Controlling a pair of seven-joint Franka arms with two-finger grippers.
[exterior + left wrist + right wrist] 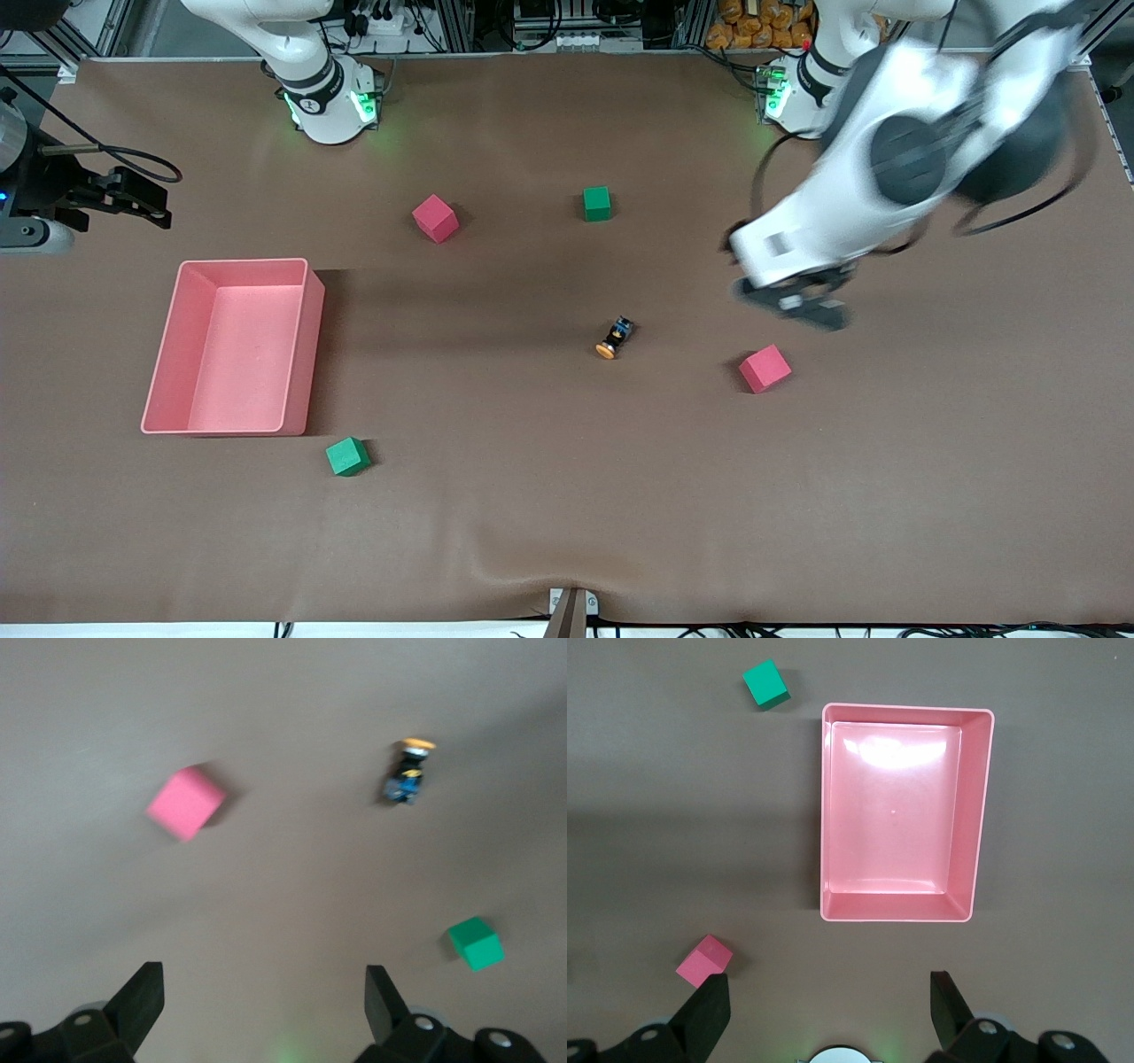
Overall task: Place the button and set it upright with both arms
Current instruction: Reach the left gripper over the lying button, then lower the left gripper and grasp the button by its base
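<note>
The button [614, 338] lies on its side on the brown table, its orange cap toward the front camera; it also shows in the left wrist view [407, 771]. My left gripper [793, 306] hangs open and empty above the table, toward the left arm's end from the button and over a spot just farther from the front camera than a pink cube [765, 368]. Its fingers [142, 997] stand wide apart around bare table. My right gripper [830, 997] is open and empty, high over the table between its base and the pink tray [976, 815]; the front view shows it at the left edge.
The pink tray [244, 262] stands toward the right arm's end. A second pink cube [435, 218] and a green cube [597, 203] lie near the bases. Another green cube [347, 456] lies near the tray's front corner. My right gripper [89, 190] juts in beside the tray's end.
</note>
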